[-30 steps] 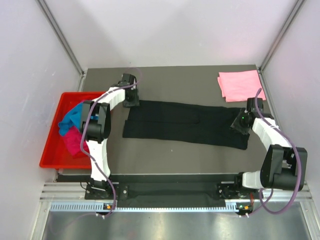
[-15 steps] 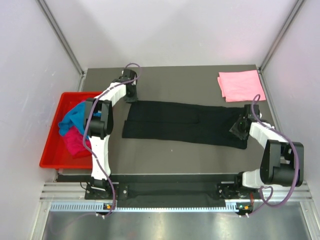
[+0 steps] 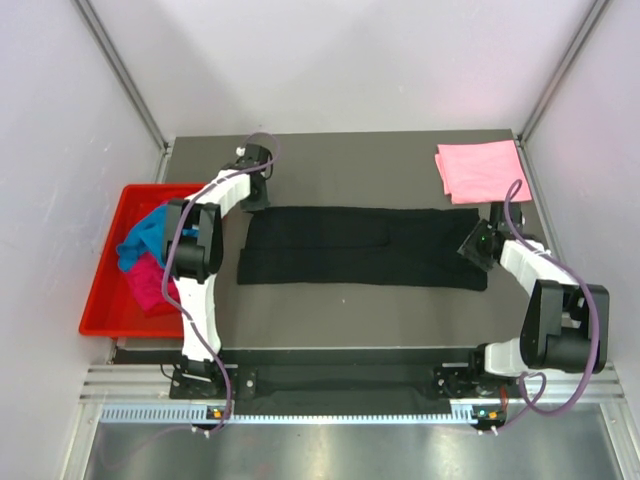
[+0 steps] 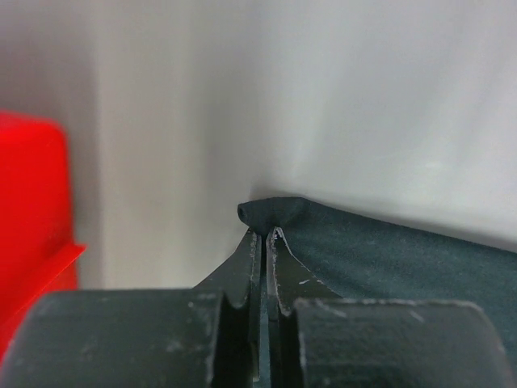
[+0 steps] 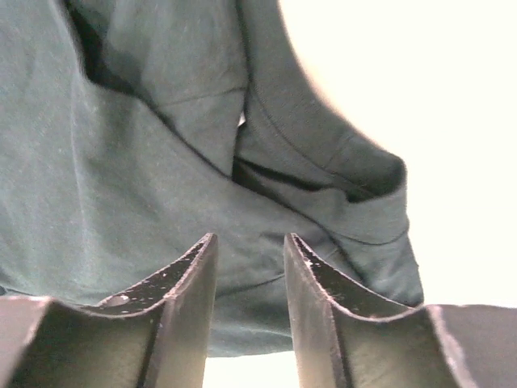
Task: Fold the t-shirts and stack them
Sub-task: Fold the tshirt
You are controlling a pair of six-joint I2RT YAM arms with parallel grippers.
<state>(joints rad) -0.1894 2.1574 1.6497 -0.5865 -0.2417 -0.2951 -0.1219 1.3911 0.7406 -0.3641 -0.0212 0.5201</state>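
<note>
The black t-shirt (image 3: 360, 245) lies as a long folded strip across the middle of the table. My left gripper (image 3: 256, 196) is at its far left corner; in the left wrist view its jaws (image 4: 265, 234) are shut on the edge of the black cloth (image 4: 388, 259). My right gripper (image 3: 473, 249) sits at the strip's right end. There its fingers (image 5: 250, 238) stand apart over the wrinkled black cloth (image 5: 145, 162), gripping nothing. A folded light pink t-shirt (image 3: 482, 170) rests at the back right. The turquoise t-shirt (image 3: 145, 237) and the magenta one (image 3: 148, 280) are bunched in the tray.
A red plastic tray (image 3: 100, 300) stands off the table's left edge and also shows in the left wrist view as a red tray wall (image 4: 32, 202). Light enclosure walls and metal posts close in the table at the back and both sides.
The left gripper's jaws have closed at the shirt's far left corner. The black strip has straightened and now lies level, its right end shifted back. The right gripper's fingers have spread wider.
</note>
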